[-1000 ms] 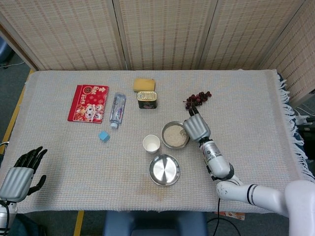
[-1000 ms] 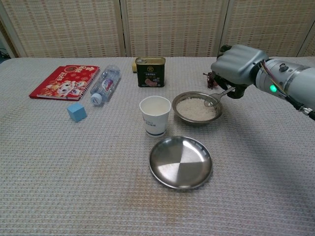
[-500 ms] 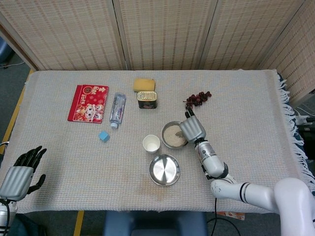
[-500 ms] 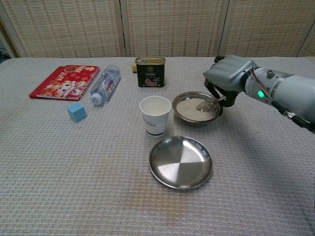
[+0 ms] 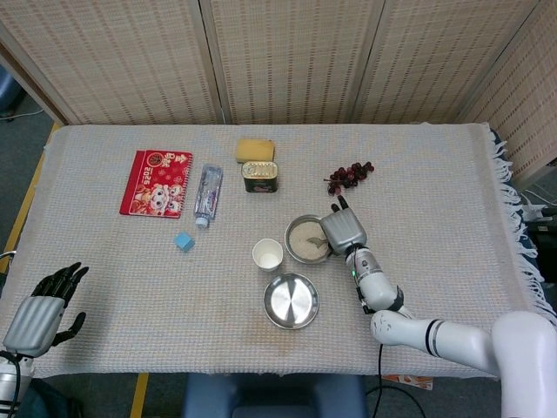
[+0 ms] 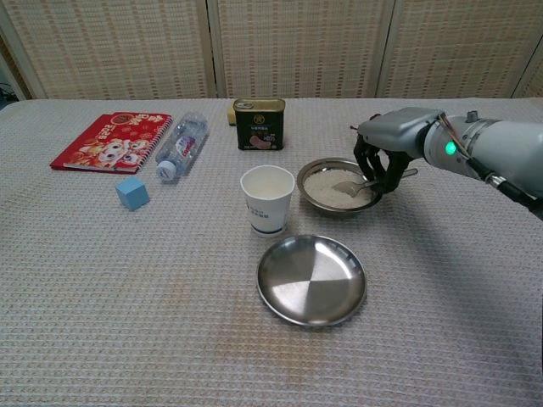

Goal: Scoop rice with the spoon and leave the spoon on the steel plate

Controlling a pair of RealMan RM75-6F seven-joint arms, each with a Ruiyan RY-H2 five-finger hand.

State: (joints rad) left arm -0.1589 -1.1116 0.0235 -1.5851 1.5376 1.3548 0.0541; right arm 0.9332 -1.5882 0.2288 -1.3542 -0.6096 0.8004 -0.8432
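Note:
A small steel bowl of rice (image 6: 333, 188) (image 5: 305, 239) stands just behind the empty steel plate (image 6: 311, 279) (image 5: 291, 300). My right hand (image 6: 390, 148) (image 5: 342, 230) hangs over the bowl's right rim and grips a metal spoon (image 6: 355, 185) by the handle. The spoon's head lies low in the rice, near the right side. My left hand (image 5: 42, 309) is at the table's front left corner, fingers spread, holding nothing, and it appears only in the head view.
A white paper cup (image 6: 267, 198) stands left of the bowl. Behind are a tin can (image 6: 259, 124), a yellow sponge (image 5: 254, 150), a bunch of dark grapes (image 5: 349, 173), a lying water bottle (image 6: 181, 144), a red notebook (image 6: 110, 141) and a blue cube (image 6: 132, 192).
My right hand has dropped and tipped forward over the bowl, lowering the spoon's head from the right rim down into the rice. The left hand shifted only slightly.

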